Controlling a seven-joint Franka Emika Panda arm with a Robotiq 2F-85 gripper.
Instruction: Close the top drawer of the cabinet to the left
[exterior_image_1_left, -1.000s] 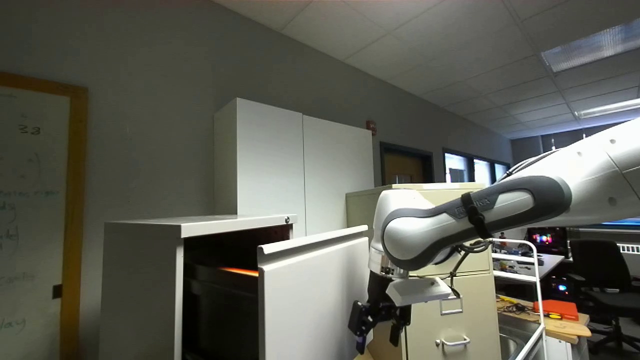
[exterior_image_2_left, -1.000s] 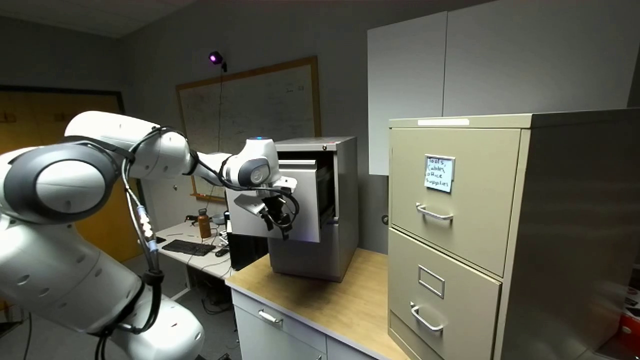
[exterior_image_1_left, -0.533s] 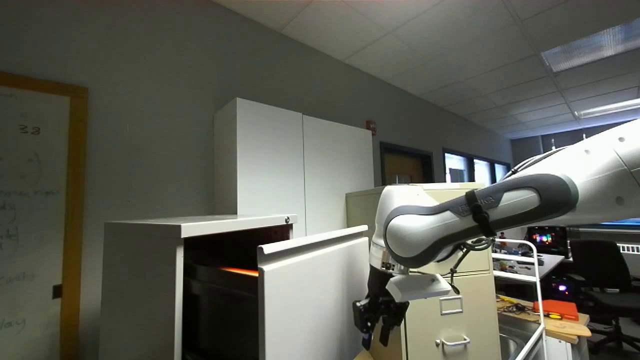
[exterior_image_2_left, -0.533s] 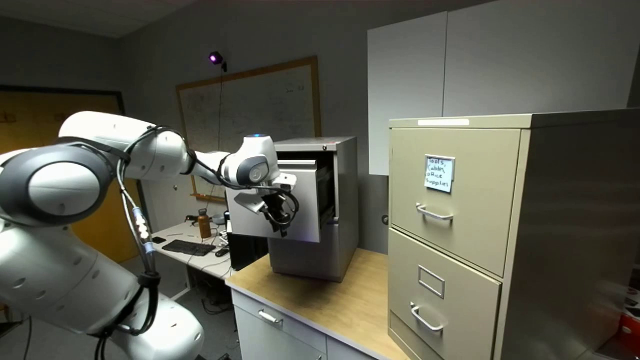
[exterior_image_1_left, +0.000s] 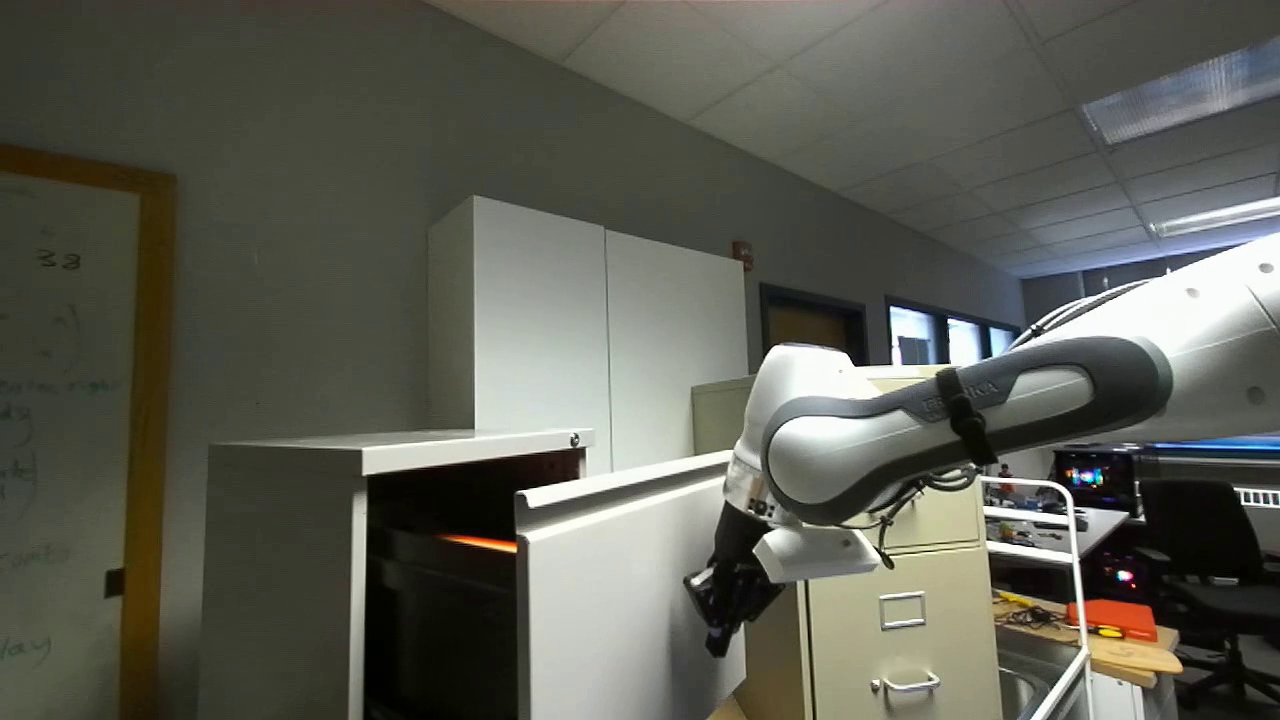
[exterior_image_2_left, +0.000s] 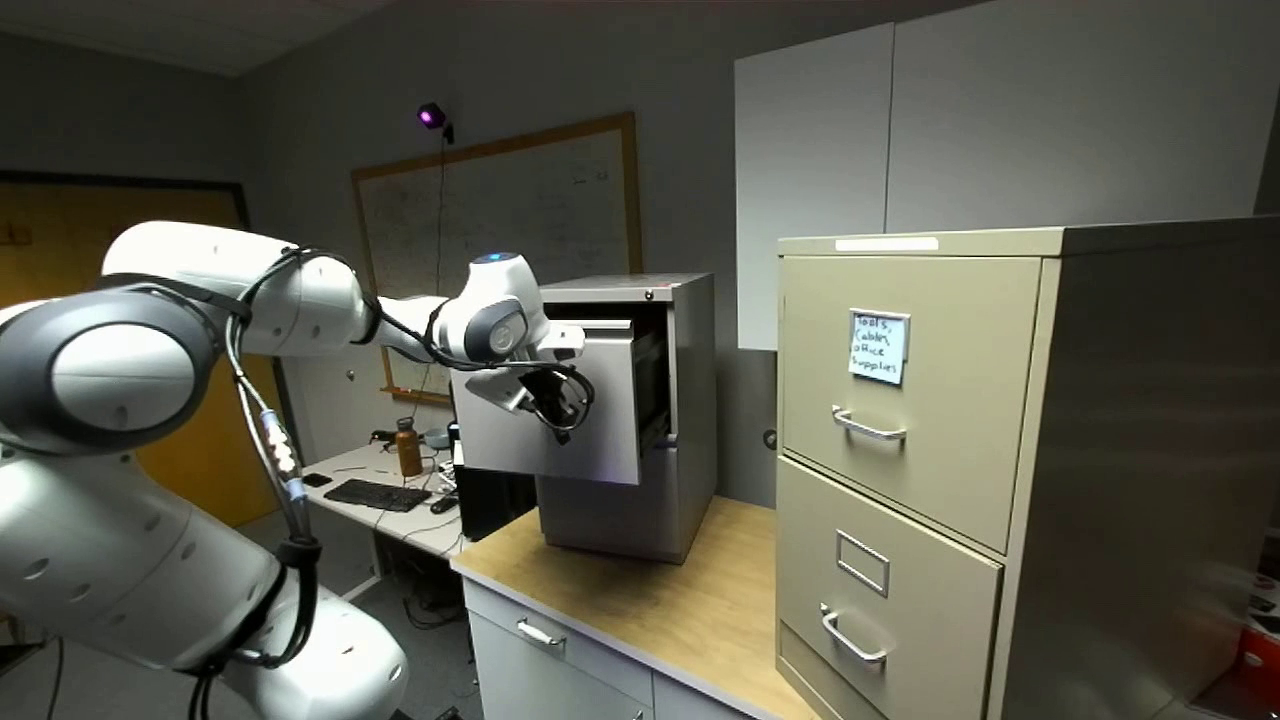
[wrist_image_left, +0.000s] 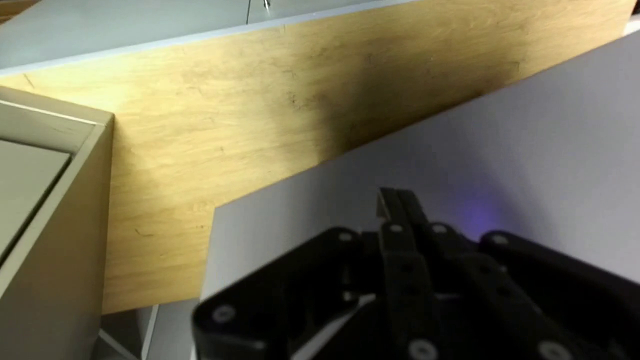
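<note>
The top drawer (exterior_image_1_left: 612, 590) stood pulled out of the light-grey metal cabinet (exterior_image_1_left: 285, 580), its plain front in the lower middle of an exterior view and the dark interior showing just to the left of it. In an exterior view the cabinet stood near the centre of the frame, on a wooden surface (exterior_image_2_left: 680, 615). The black Robotiq hand (wrist_image_left: 397, 192) was narrow, its two fingers together side by side in the lower middle of the wrist view. In both exterior views it was tilted before the drawer's front, and whether its tips touched the metal I could not tell. The white Franka arm (exterior_image_1_left: 1045, 403) extended from the right edge of an exterior view. A beige filing cabinet (exterior_image_2_left: 960, 480) filled much of the right of a frame, its label (exterior_image_2_left: 879, 346) reading "Tools, Cables, Office supplies", with a white two-door cupboard (exterior_image_2_left: 985, 120) in the upper right
</note>
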